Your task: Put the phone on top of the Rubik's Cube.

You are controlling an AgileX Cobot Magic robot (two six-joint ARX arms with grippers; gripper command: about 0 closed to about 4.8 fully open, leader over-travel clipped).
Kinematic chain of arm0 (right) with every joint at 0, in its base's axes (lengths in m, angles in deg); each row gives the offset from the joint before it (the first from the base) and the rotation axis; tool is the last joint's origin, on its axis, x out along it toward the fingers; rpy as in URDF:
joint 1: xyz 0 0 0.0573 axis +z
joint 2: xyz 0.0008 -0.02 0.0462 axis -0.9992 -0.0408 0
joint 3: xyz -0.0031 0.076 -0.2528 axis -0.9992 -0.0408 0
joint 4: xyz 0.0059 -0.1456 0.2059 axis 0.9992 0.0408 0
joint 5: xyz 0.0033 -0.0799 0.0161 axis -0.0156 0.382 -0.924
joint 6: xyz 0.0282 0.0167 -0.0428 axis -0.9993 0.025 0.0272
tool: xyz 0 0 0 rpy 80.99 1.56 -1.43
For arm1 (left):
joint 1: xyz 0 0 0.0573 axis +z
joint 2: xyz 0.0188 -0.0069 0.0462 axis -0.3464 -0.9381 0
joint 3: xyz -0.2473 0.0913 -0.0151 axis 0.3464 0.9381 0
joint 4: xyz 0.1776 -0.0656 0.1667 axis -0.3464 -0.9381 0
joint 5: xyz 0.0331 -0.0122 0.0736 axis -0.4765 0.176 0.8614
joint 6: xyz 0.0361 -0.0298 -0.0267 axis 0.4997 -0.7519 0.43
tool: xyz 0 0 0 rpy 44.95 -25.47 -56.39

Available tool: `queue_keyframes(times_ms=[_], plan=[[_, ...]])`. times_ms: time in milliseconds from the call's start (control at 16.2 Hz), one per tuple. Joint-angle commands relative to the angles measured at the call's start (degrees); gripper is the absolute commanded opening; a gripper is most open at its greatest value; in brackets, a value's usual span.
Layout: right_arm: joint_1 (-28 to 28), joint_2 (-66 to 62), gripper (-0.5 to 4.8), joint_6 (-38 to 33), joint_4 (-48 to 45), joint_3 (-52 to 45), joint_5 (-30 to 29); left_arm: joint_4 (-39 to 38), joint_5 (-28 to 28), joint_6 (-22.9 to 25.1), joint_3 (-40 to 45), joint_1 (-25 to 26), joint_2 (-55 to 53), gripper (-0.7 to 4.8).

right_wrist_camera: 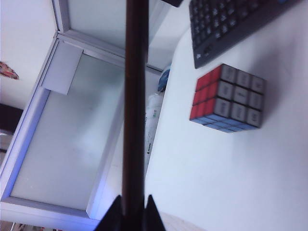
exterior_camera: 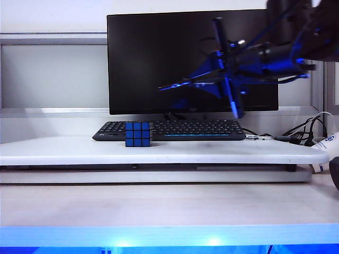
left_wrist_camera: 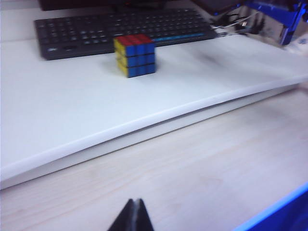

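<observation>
Phone (right_wrist_camera: 135, 96) edge-on, roughly level in right hand (right_wrist_camera: 131, 211), left hand (left_wrist_camera: 133, 216) closed

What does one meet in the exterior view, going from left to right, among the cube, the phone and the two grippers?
Rubik's Cube on the raised white shelf → phone, held edge-on in the air before the monitor → right gripper, shut on the phone. The left gripper, shut, shows only in its own wrist view.

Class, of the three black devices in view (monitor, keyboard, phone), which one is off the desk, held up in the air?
The phone: the right gripper is shut on it edge-on, before the monitor; the keyboard lies flat.
</observation>
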Motion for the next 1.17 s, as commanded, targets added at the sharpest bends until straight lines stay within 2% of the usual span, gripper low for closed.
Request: queue_keyframes(times_ms=[62, 802, 1172], plan=[[1.66, -2.21, -0.09, 0.72, -0.96, 3.89, 0.09, -1.22, 2.14, -0.17, -0.04, 0.04, -0.02, -0.06], [5.2, -14.4, -0.09, 0.63, 2.86, 17.86, 1.36, -1.57, 8.57, -0.2, 0.0, 0.07, -0.02, -0.06], [5.53, -17.9, -0.09, -0.63, 3.69, 19.32, 2.19, -1.68, 11.39, -0.2, 0.02, 0.04, -0.02, -0.05]])
